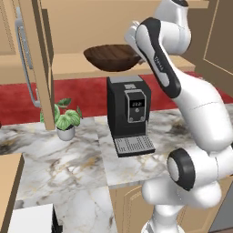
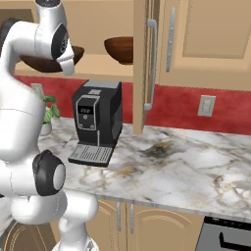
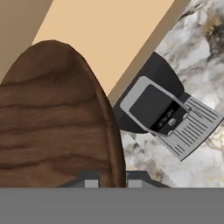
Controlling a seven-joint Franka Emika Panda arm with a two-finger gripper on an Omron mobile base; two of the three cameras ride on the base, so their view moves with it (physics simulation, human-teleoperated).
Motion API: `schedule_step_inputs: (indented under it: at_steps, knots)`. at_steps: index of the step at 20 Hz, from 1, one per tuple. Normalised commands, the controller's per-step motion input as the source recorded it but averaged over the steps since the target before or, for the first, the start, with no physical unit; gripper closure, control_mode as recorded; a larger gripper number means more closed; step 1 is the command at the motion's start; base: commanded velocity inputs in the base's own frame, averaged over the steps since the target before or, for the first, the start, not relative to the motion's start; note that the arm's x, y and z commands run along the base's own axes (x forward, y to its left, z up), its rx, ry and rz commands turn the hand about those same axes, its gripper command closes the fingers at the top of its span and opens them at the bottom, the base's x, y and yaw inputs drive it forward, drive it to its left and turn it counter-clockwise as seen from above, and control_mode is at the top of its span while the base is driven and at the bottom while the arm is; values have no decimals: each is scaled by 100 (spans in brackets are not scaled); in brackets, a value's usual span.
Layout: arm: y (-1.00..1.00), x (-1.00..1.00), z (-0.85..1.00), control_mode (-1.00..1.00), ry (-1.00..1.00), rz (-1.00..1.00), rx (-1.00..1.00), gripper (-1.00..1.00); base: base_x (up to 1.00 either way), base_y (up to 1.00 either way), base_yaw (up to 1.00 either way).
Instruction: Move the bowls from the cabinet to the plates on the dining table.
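Your arm rises from the base, bends over the marble surface point(image 1: 68, 159) and reaches up to the open cabinet point(image 2: 103, 66), where your claw point(image 3: 113, 181) pinches the dark bowl point(image 1: 111, 57) by its rim; the reddish bowl point(image 2: 120, 49) sits farther along.

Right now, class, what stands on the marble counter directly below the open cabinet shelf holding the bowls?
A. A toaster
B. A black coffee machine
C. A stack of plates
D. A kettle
B: a black coffee machine stands on the marble counter under the shelf.
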Motion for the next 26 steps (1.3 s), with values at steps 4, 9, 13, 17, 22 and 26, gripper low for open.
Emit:
schedule_step_inputs:
  at_steps: [4,9,13,17,22,26]
  knots:
    - [-26,-100,0,-100,-2,0,0,100,0,0,0]
    - [-25,-100,0,-100,-2,0,0,100,0,0,0]
    - [-15,-100,0,-100,-2,0,0,100,0,0,0]
    - [-16,-100,-1,-100,-2,0,0,100,0,0,0]
    - [-17,-100,-5,-100,0,0,0,100,0,0,0]
    - [-19,-86,-11,-100,0,0,0,100,0,0,0]
